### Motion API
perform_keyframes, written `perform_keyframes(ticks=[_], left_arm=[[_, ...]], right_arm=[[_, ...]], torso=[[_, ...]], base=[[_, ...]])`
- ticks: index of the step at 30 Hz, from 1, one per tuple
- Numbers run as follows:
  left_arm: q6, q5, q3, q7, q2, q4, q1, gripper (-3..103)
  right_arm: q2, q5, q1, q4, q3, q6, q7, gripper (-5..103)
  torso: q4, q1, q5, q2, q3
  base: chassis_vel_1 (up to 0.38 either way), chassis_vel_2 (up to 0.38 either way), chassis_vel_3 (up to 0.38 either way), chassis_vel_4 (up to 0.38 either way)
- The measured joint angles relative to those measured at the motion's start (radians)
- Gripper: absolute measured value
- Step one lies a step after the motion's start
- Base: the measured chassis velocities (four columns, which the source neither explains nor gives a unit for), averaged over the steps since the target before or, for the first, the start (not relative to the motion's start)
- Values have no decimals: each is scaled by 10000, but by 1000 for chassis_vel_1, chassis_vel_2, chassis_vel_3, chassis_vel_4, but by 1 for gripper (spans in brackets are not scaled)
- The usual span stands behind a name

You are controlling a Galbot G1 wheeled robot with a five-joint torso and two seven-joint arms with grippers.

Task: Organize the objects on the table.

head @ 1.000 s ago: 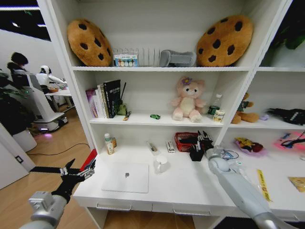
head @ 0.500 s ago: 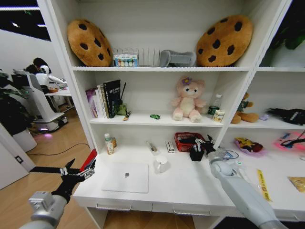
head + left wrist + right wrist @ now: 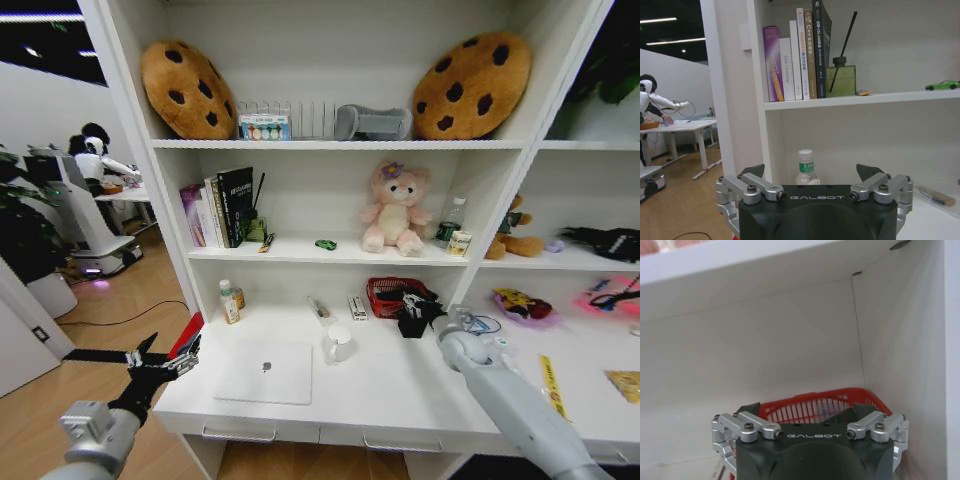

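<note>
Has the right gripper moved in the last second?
Yes. The right gripper has dipped slightly toward the table, staying at the red basket. The left gripper hangs unmoved beside the laptop.

The right gripper (image 3: 420, 312) reaches over the table (image 3: 400, 385) by the red basket (image 3: 385, 292).

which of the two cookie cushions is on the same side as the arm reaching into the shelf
The cookie cushion at the top shelf's right end, above the right gripper at the red basket. The other cushion leans at the left end.
</note>
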Motion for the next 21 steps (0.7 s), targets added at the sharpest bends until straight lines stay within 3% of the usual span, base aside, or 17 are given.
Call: perform_keyframes(ticks=[8, 15, 18, 21], left_arm=[[0, 0, 0, 1, 0, 0, 0, 100], [0, 0, 0, 0, 0, -1, 0, 100], [0, 0, 0, 0, 0, 0, 0, 100], [0, 0, 0, 0, 0, 0, 0, 100]], right_arm=[[-594, 820, -1347, 3027, 894, -1133, 1806, 101], [-493, 1392, -1608, 3404, 755, -1458, 2492, 85], [-465, 2248, -1733, 3743, 727, -1775, 3012, 79], [-439, 2226, -2011, 3852, 759, -1912, 3242, 70]], torso=[[-3, -1, -4, 1, -2], [-2, 0, 2, -2, 0], [0, 0, -2, -2, -1], [-1, 0, 0, -2, -1]], base=[[0, 0, 0, 0], [0, 0, 0, 0], [0, 0, 0, 0], [0, 0, 0, 0]])
